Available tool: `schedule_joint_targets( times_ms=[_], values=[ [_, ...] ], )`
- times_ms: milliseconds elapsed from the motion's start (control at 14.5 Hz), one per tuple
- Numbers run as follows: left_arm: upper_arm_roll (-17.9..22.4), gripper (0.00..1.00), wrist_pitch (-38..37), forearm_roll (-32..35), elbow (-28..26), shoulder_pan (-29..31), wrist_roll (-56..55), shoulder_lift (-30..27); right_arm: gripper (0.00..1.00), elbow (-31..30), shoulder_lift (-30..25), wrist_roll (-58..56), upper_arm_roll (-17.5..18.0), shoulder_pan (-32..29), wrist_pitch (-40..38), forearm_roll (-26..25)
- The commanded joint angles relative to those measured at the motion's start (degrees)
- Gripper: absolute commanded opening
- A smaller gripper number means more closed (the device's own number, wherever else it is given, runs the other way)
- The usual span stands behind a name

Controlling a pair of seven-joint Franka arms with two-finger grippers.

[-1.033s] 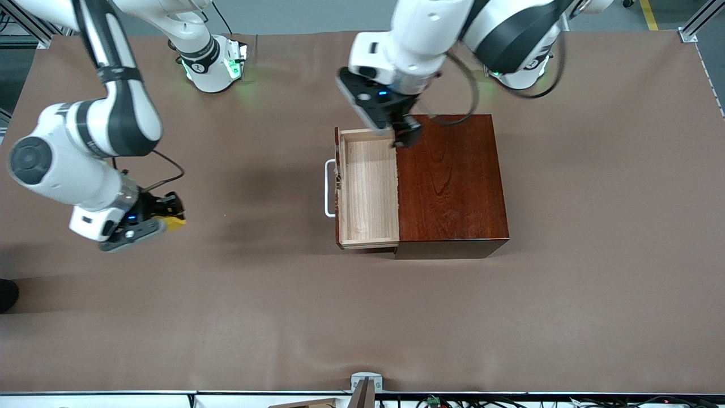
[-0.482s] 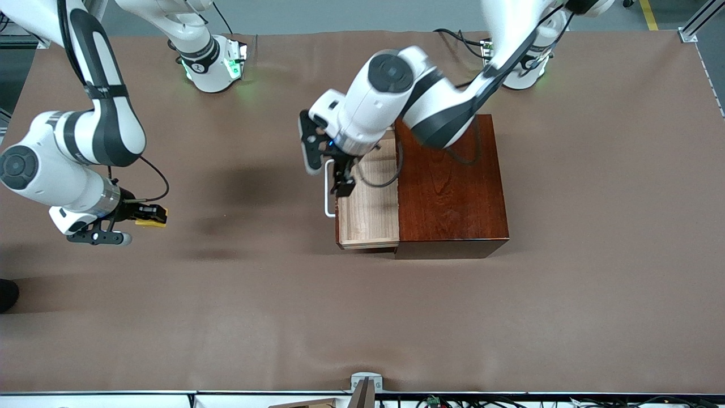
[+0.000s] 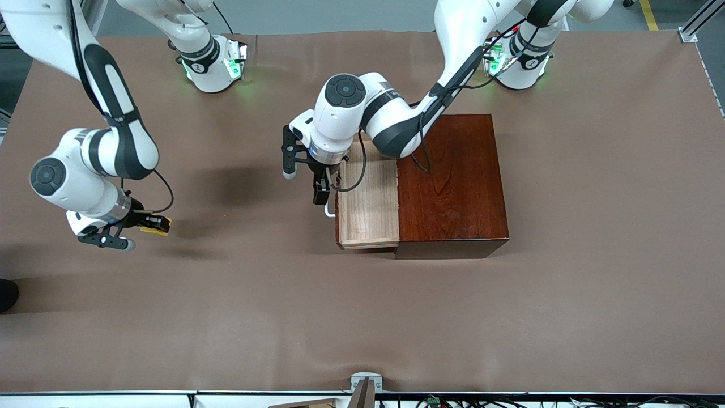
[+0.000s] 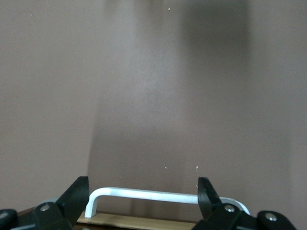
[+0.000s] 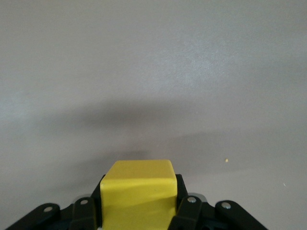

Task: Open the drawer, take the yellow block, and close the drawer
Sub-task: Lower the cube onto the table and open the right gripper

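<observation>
yellow block (image 5: 138, 191) is out already, clamped in the right gripper (image 3: 148, 224) over bare table (image 3: 362, 317) toward the right arm's end. drawer (image 3: 367, 198) stands open; closing remains, judging by the left gripper (image 3: 322, 190) spread wide at the handle (image 4: 148, 195).

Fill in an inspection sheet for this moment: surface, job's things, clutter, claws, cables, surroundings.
Surface: brown table cover, lightly wrinkled.
Drawer: drawer pulled out of the dark wooden box, pale inside, nothing seen in it; white handle free.
Yellow block: yellow block clamped in the right claw.
Clutter: nothing seen.
Left claw: left claw open, at the handle, fingers either side of the bar without gripping.
Right claw: right claw shut on the block, over bare cover at the right arm's end.
Cables: black leads loop along each wrist.
Surroundings: metal frame rails at the table's edges.
</observation>
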Motion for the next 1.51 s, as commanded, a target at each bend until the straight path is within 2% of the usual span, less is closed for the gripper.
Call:
schedule_joint_targets(
  times_ms=[0,275,413,482,551,620,964,1101,1446],
  values=[
    [0.6,1.0,-0.8,1.3,1.6,0.1,0.9,1.7,0.0,-0.4,1.7,1.5,1.1,-1.2,4.0,-0.9],
    [0.6,1.0,-5.3,1.2,1.6,0.1,0.9,1.3,0.0,-1.1,5.6,1.4,1.1,-1.1,10.3,-0.9],
    [0.6,1.0,-7.9,1.2,1.7,0.2,0.9,1.1,0.0,-1.2,6.2,1.4,1.2,-0.9,10.9,-0.9],
    [0.6,1.0,-9.1,1.2,1.7,0.2,0.9,1.0,0.22,-1.2,6.3,1.4,1.1,-0.8,10.9,-0.9],
    [0.7,1.0,-10.7,1.3,1.8,0.1,0.9,1.0,0.69,-1.2,6.4,1.4,1.1,-0.8,10.9,-0.9],
    [0.7,1.0,-12.1,1.3,1.8,0.1,0.9,1.0,1.0,-1.2,6.3,1.4,1.1,-0.7,10.8,-0.9],
    [1.4,1.0,-20.7,3.0,1.9,0.1,0.9,0.7,1.0,-1.1,3.1,0.6,1.1,-0.6,6.0,-0.9],
    [1.9,1.0,-25.2,6.6,2.0,0.1,0.9,0.0,1.0,-0.9,-0.7,0.6,1.2,-0.2,0.6,-0.9],
    [1.9,1.0,-34.0,10.9,2.0,0.5,1.0,-0.6,1.0,0.0,-13.9,0.4,1.4,1.0,-15.3,-1.6]
  ],
)
